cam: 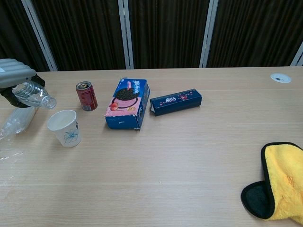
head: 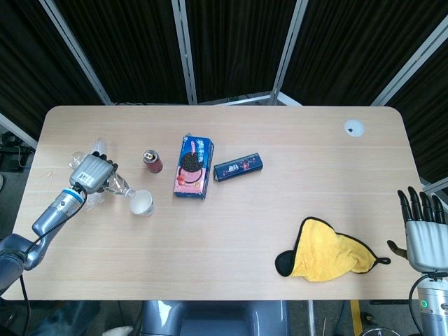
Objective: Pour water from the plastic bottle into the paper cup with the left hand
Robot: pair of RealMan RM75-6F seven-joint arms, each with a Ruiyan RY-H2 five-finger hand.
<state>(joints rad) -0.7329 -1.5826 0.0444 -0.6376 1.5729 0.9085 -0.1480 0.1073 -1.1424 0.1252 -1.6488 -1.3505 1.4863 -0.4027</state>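
A long light wooden table (head: 231, 238) with rounded corners stands before black curtains (head: 231, 42) hung between grey metal posts (head: 183, 49).

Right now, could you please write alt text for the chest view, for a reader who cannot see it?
The left hand holds a plastic bottle tilted, its mouth above a paper cup. Further right stand a red can, a cookie box and a dark blue box.

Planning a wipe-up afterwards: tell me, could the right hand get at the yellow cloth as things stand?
Probably yes: the right hand is open, beside the yellow cloth, nothing between them.
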